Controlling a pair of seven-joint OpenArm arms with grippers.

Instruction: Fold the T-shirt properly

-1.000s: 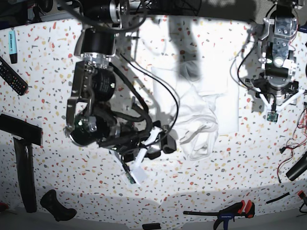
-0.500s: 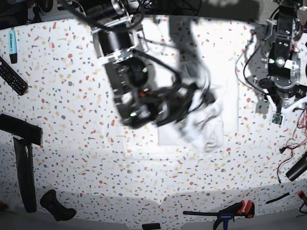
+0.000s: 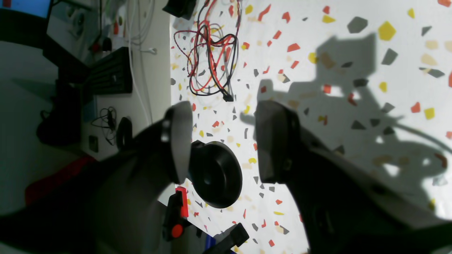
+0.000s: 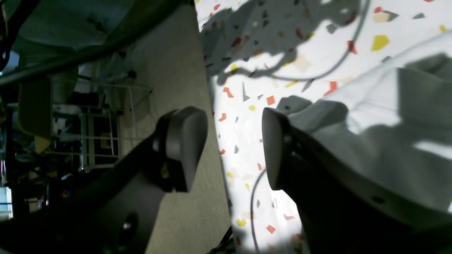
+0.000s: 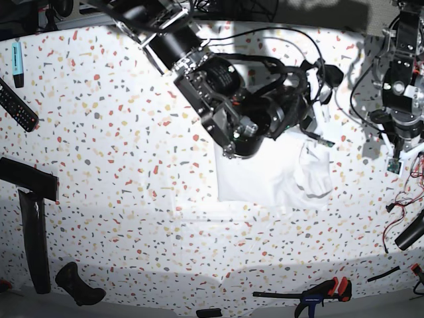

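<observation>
Right pincer (image 4: 233,148) spread, empty, above far edge of T-shirt (image 5: 275,179). Left pincer (image 3: 220,141) spread, empty, over bare worktop (image 3: 353,42) near wire tangle (image 3: 212,60). T-shirt lies folded mid-worktop, right side bunched.
</observation>
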